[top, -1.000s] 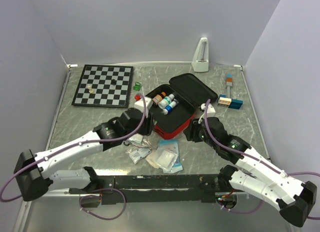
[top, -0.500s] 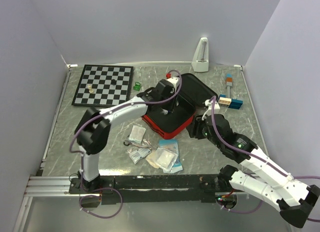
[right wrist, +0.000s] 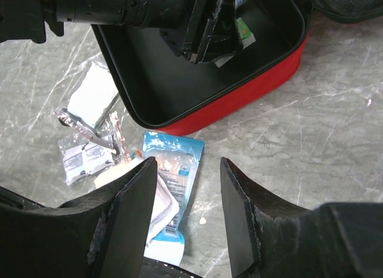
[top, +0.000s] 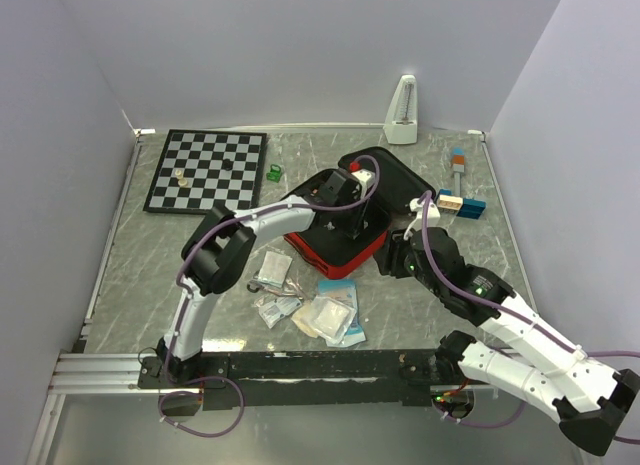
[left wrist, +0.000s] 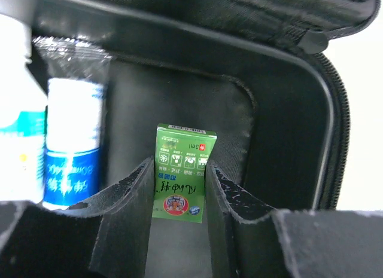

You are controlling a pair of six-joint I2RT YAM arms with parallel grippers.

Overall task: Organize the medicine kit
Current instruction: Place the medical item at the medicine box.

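At the centre of the overhead view, the medicine kit (top: 333, 262) lies open on the desk (top: 150, 255), its red tray toward the bottom of the frame and its black-lined lid folded back toward the upper right. The left arm reaches deep into the tray. In the left wrist view the left gripper (left wrist: 179, 173) has its jaws clenched on a small green box (left wrist: 182, 149): both inner faces appear to press its sides, and it stands upright in front of the black lining. 2 bottles (left wrist: 70, 140) stand at the left of that frame, just beside the box.

The right gripper (right wrist: 188, 165) hovers well above the desk at the lower right of the kit, jaws released and grasping nothing. Below it, in the right wrist view, lies a blue packet (right wrist: 173, 161) touching the tray's red wall, one of a loose heap of packets (top: 325, 315) at the lower centre of the overhead frame. The chessboard (top: 205, 170) sits well apart at the upper left.

The step in hand looks like stowing the green box beside the bottles. The next move probably calls for setting it down on the tray floor, parting the jaws only slightly so the bottles are not knocked, and lifting clear of the lid. Several packets remain outside, so the task seems far from done.
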